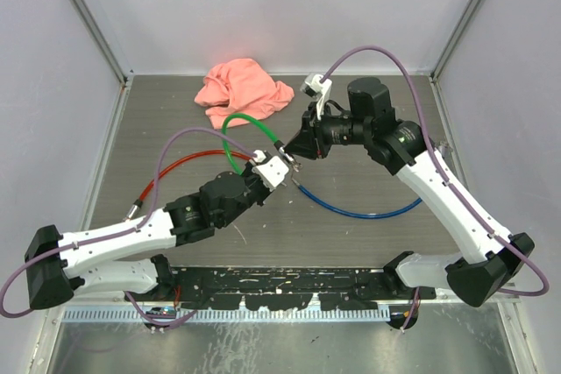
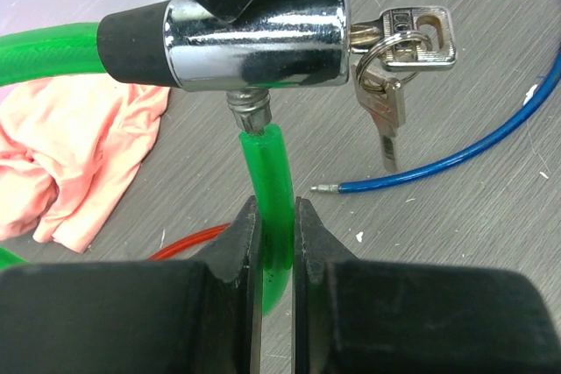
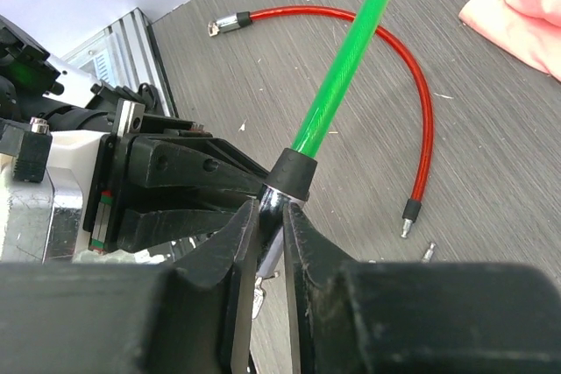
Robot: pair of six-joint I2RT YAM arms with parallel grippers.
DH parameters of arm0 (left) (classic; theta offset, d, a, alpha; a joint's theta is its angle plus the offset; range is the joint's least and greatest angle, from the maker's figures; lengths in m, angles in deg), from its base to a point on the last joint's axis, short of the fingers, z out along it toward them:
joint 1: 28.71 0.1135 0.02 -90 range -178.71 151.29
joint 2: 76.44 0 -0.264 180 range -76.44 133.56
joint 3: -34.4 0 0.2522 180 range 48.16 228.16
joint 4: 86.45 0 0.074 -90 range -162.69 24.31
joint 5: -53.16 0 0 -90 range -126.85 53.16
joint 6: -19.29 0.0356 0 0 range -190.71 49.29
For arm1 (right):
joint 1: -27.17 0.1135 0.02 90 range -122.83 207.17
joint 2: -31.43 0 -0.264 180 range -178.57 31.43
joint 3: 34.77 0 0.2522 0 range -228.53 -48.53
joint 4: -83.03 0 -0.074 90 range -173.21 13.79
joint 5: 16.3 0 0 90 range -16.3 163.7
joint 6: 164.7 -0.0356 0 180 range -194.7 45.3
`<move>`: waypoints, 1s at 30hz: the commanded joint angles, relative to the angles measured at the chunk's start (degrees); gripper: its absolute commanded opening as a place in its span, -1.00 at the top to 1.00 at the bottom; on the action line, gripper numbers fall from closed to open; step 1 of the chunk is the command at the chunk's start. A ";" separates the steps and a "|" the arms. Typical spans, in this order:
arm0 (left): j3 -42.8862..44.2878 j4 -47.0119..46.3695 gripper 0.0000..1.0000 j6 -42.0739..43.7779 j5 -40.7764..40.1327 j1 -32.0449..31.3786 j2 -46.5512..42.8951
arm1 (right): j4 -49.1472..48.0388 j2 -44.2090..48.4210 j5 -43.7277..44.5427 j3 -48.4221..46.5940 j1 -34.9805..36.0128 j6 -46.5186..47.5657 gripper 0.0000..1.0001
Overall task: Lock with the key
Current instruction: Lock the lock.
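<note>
- Left wrist view: nearest the lens, the left gripper is clamped on the green cable just below its metal end pin. The pin enters the side of the chrome lock barrel.
- A key sits in the barrel's end, and a spare key dangles from the ring. Behind lie a blue cable and a pink cloth.
- Right wrist view: the right gripper is closed on the barrel just beneath its black collar, with the green cable rising away. A red cable lies beyond on the table.
- Top view: both grippers meet mid-table with the lock between them, and the green loop curves back toward the cloth.
- Handling, as a judgement: the barrel is hard, smooth and probably slippery, so it needs a firm pinch across its middle. The cable looks springy and may push back. The key is thin and light — best taken flat across its head, not the ring, while the other gripper steadies the barrel.
</note>
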 commanded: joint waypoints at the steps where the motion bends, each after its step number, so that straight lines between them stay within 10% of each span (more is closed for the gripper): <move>1: 2.56 -14.29 1.00 -0.71 2.26 1.11 -2.09 | 3.65 -1.09 -1.30 1.29 0.99 -0.59 0.51; 13: 1.60 -8.39 1.00 -8.64 18.67 9.42 -5.46 | 8.72 -3.70 -3.60 1.11 1.92 3.38 0.53; 30: -0.98 -8.17 1.00 -6.38 17.72 10.52 -3.02 | 4.70 -4.87 -6.15 -6.08 0.32 0.37 0.40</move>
